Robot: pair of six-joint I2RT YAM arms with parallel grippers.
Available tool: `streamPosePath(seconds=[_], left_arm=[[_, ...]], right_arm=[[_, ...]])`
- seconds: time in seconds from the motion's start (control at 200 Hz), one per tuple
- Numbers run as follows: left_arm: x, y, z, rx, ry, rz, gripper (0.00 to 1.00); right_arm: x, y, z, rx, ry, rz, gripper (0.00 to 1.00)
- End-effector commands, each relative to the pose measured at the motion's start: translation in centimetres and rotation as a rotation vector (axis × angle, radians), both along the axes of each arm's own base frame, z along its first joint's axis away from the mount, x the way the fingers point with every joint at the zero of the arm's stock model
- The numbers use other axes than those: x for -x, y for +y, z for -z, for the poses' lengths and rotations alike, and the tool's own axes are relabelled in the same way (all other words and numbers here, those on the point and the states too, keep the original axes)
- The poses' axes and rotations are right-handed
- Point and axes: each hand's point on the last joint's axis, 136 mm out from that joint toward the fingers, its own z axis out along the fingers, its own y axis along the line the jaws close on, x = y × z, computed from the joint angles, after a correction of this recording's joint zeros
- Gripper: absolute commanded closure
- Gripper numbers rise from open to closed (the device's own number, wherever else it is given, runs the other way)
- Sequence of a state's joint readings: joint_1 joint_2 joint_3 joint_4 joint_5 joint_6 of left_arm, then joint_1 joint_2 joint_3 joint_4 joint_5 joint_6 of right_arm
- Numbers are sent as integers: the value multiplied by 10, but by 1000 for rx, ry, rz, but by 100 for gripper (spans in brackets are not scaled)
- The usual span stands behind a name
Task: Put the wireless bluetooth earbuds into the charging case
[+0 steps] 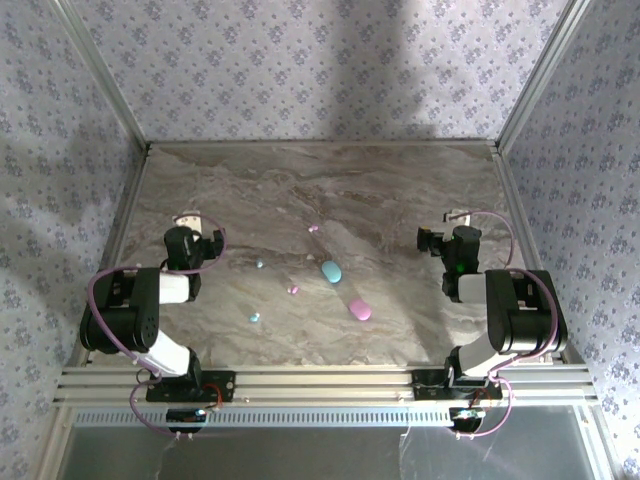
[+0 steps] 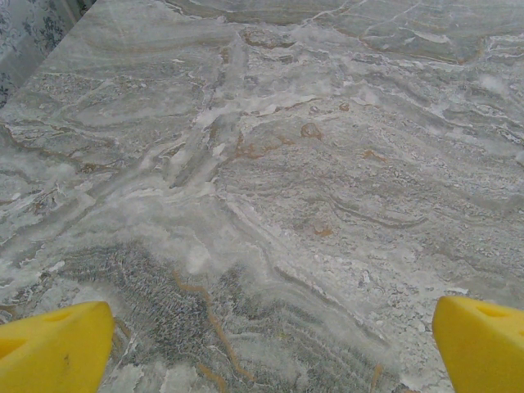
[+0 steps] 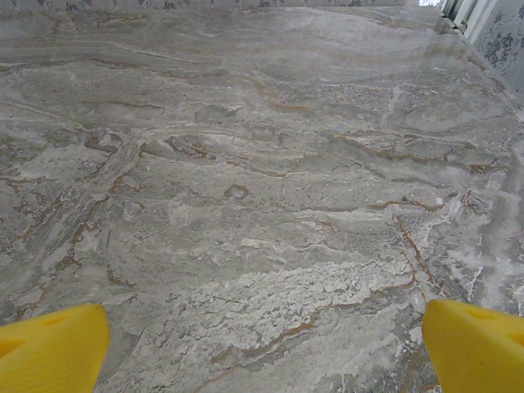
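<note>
Left end effector (image 2: 272, 327): released, empty.
Right end effector (image 3: 265, 327): released, empty.
Advice: centre over tiny glossy light-blue plastic earbud (image 1: 260, 264); pinch gently.

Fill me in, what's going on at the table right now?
Nothing is being handled yet. The left gripper and right gripper are both open and empty over the marble table. Four earbuds lie loose mid-table: far pink earbud, near pink earbud, far blue earbud, near blue earbud. The blue case and pink case lie to their right in the top view. No earbud is inserted.
</note>
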State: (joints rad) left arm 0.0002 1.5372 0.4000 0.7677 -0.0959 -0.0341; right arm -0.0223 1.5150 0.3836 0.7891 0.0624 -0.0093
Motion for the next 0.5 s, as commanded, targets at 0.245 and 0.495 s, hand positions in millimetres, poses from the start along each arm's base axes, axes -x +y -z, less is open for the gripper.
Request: streamPosePath(seconds=[0.245, 0.495], left_arm=[[7, -15, -57, -45, -27, -8, 0], [34, -62, -122, 64, -105, 95, 0]], right_arm=[[8, 6, -50, 19, -31, -33, 0], [35, 30, -137, -32, -164, -96, 0]])
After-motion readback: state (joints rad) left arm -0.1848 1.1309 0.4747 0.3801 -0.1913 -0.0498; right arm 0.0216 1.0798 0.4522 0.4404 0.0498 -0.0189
